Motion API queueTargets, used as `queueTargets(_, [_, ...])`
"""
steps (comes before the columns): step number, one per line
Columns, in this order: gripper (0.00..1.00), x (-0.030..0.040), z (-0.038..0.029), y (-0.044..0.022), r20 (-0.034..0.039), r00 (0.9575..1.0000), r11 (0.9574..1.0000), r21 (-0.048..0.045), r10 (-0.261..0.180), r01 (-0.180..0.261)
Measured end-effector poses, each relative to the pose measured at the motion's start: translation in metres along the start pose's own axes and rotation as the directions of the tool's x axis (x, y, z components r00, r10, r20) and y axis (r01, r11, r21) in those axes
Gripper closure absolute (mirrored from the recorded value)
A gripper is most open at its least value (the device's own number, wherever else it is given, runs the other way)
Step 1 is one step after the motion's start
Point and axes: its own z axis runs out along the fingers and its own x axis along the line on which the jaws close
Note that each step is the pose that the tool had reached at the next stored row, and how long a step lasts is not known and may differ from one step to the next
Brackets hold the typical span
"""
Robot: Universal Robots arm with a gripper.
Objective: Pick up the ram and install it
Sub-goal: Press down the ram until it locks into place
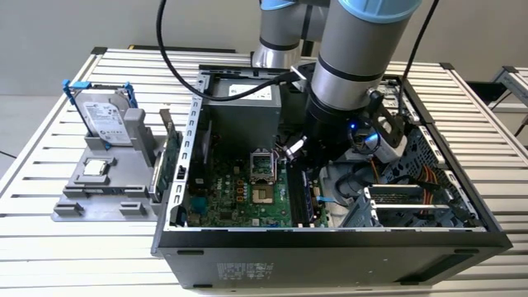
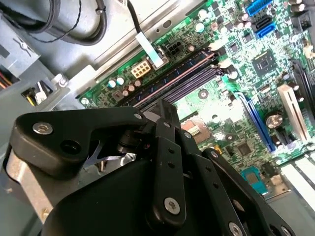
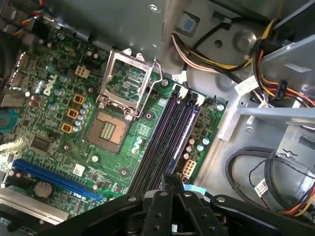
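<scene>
**Arm down inside the PC case, gripper over the memory slots; ram looks to be at the slot, seating unconfirmed.**
Gripper (image 3: 170,181) hangs right over the black memory slots (image 3: 160,147) in both wrist views. Can't tell how far open it is, or whether it has hold of anything. A thin dark strip, judged to be the ram (image 3: 183,140), runs edge-on along one slot from just under the gripper, and it stands above the motherboard (image 1: 239,192) in the exterior view. So pickup and carry look done, while full seating and the end latches can't be confirmed. Beyond, outside the case (image 1: 330,253) on the exterior view's left, the grey holder (image 1: 91,201) has the hard drive (image 1: 107,120) and an upright green board (image 1: 170,158).
</scene>
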Motion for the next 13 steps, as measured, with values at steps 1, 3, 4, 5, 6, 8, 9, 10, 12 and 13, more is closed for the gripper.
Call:
queueTargets(1, [1.00,0.0001,0.0000,0.0001,-0.0001,0.9999,0.9999,-0.0001,-0.011,0.011])
queueTargets(3, [1.00,0.0001,0.0000,0.0004,-0.0001,0.9994,0.9994,-0.0004,-0.034,0.034])
queueTargets(4, [1.00,0.0001,0.0000,0.0006,0.0000,0.9989,0.9989,-0.0006,-0.046,0.046])
queueTargets(5, [1.00,0.0002,0.0000,0.0008,0.0000,0.9982,0.9982,-0.0007,-0.060,0.060])
queueTargets(6, [1.00,0.0002,0.0000,0.0009,-0.0001,0.9974,0.9974,-0.0008,-0.072,0.072])
queueTargets(8, [1.00,0.0003,0.0000,0.0011,-0.0001,0.9955,0.9955,-0.0011,-0.095,0.095])
queueTargets(9, [1.00,0.0004,0.0000,0.0012,-0.0001,0.9944,0.9944,-0.0013,-0.106,0.106])
queueTargets(10, [1.00,0.0004,0.0000,0.0013,0.0000,0.9931,0.9931,-0.0014,-0.117,0.117])
queueTargets(12, [1.00,0.0005,-0.0001,0.0014,-0.0001,0.9899,0.9899,-0.0017,-0.142,0.142])
queueTargets(13, [1.00,0.0006,-0.0001,0.0015,-0.0001,0.9880,0.9880,-0.0019,-0.155,0.155])
